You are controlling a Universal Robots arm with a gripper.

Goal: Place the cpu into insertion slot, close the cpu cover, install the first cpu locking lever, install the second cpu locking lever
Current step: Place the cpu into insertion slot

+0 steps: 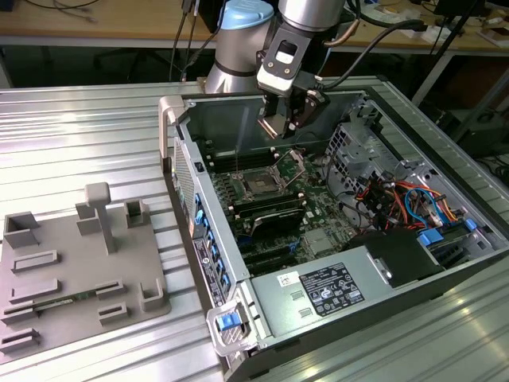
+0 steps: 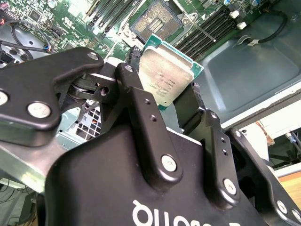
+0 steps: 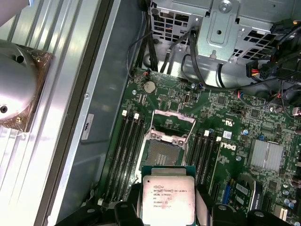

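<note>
My gripper [image 2: 162, 87] is shut on the cpu [image 2: 167, 75], a flat square chip with a silver-grey top and a green edge, held between the two black fingers [image 2: 136, 101]. In the first wrist view the cpu [image 3: 167, 197] hangs above the green board, just short of the insertion slot [image 3: 162, 153], whose dark centre lies bare. The cpu cover [image 3: 174, 123] stands swung open on the slot's far side. In the exterior view the gripper [image 1: 280, 127] hovers inside the open computer case above the insertion slot [image 1: 260, 183] and the raised cpu cover [image 1: 293, 165].
Black memory slots [image 3: 129, 146] flank the socket on both sides. A metal drive cage with cables [image 3: 221, 42] rises beyond it. The grey power-supply box [image 1: 330, 290] fills the case's near end. A grey fixture tray [image 1: 75, 270] lies at the exterior view's left.
</note>
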